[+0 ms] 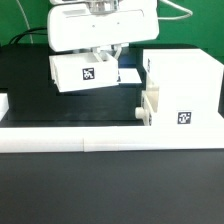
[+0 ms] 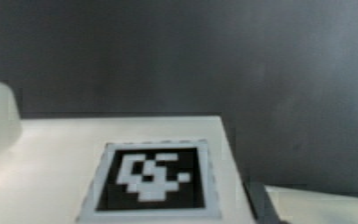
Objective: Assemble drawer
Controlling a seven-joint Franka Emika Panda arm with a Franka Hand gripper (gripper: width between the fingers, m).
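A small white drawer box (image 1: 88, 72) with a black marker tag hangs tilted above the black table, left of the large white drawer housing (image 1: 180, 85), which carries its own tag. My gripper (image 1: 110, 57) comes down from above onto the box's top edge and appears shut on it. The box does not touch the housing; a narrow gap lies between them. In the wrist view the box's tagged face (image 2: 158, 175) fills the near field and my fingers do not show. A corner of another white part (image 2: 327, 205) shows beside it.
A long low white wall (image 1: 100, 137) runs across the front of the black table, with a short return at the exterior view's left (image 1: 4, 105). A small knobbed piece (image 1: 148, 108) sits on the housing's side facing the box.
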